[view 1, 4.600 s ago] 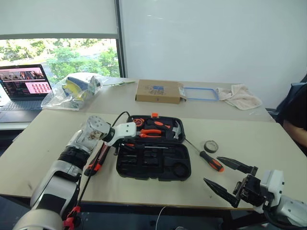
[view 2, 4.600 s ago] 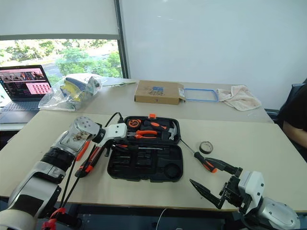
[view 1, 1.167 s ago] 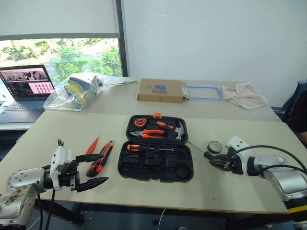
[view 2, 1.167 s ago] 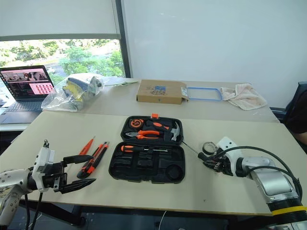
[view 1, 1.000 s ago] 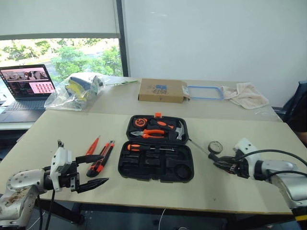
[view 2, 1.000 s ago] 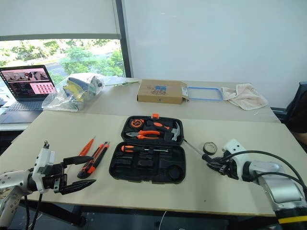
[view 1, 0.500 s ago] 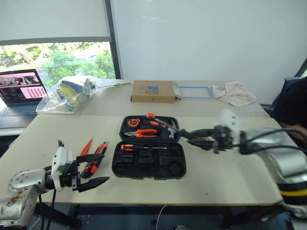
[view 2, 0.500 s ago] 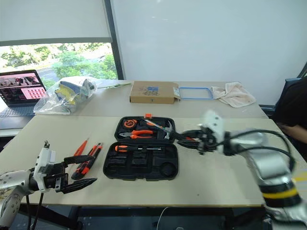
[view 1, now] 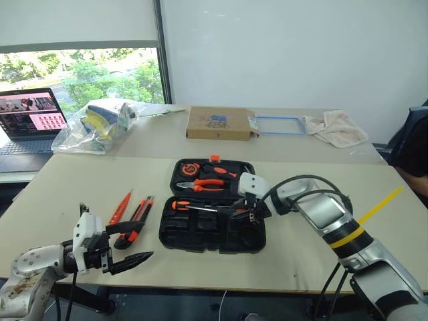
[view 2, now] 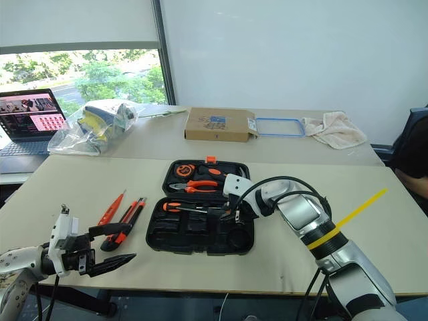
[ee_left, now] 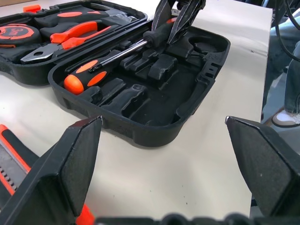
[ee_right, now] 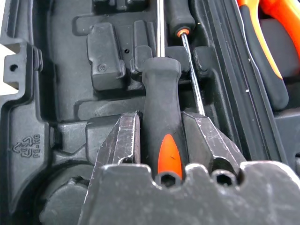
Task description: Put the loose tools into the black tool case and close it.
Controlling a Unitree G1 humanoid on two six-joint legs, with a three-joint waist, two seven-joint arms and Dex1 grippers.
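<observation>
Beige worktable: the right gripper (ee_right: 161, 140), fingers clamped on a screwdriver (ee_right: 161, 101) handle, hangs over the open black tool case (view 1: 200, 234); next, seating it in its recess. Left of the case lie the utility knife (view 1: 137, 217) and tester screwdriver (view 1: 120, 208), near the wide-open, empty left gripper (view 1: 130, 244).

The black moulded plastic tool case (view 1: 212, 214) lies open, and the right gripper (ee_right: 161, 140) fills the space above its near half, its black fingers (ee_right: 124, 138) clamped on the orange-and-black-handled screwdriver (ee_right: 161, 108). Just past those fingertips a second screwdriver (ee_left: 101, 65) lies in its recess, leaving little room there. The left gripper (view 1: 130, 241), spread wide, has bare beige tabletop (view 1: 294, 257) ahead of its fingertips up to the case wall. Beside its fingers lie the orange-black utility knife (view 1: 137, 219) and slim orange tester screwdriver (view 1: 120, 208).
</observation>
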